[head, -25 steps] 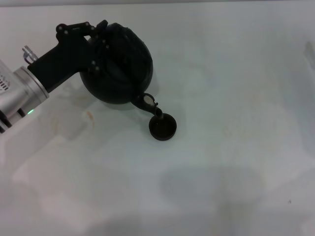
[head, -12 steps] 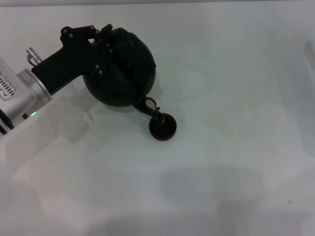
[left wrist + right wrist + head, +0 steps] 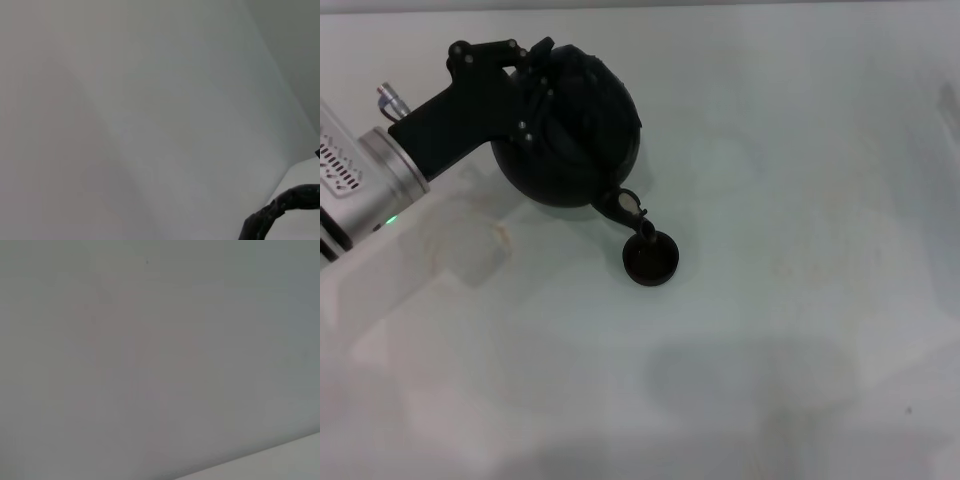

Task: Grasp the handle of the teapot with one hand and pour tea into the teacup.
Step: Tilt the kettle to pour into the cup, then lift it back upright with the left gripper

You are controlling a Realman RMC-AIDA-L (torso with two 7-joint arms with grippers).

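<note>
Seen from the head camera: left gripper (image 3: pixel 525 62) reaching in from the left, clamped on the handle (image 3: pixel 548 75) at the top of the teapot (image 3: pixel 570 130), fingers pressed against that dark arch. Teapot held tilted, raised off the white table (image 3: pixel 800 200), in the upper left of the scene. Spout (image 3: pixel 625 208) pointed down and toward the right, its tip just above the near rim of the teacup (image 3: pixel 651 259). Teacup sitting upright on the table, close below and to the right of the teapot body, near the middle of the scene. Impossible to tell whether liquid was leaving the spout. Silver forearm with a small green light (image 3: pixel 388 221) visible behind the black wrist housing.

From the left wrist camera: almost nothing but pale, blank surface, with only a short, rough, dark curved piece (image 3: pixel 272 212) entering at one corner, probably the handle, though not certain. No teacup, no spout, no fingers in that view.

From the right wrist camera: only plain pale surface, none of the task's things. Right gripper not shown in any view, so nothing to say about its pincer.
</note>
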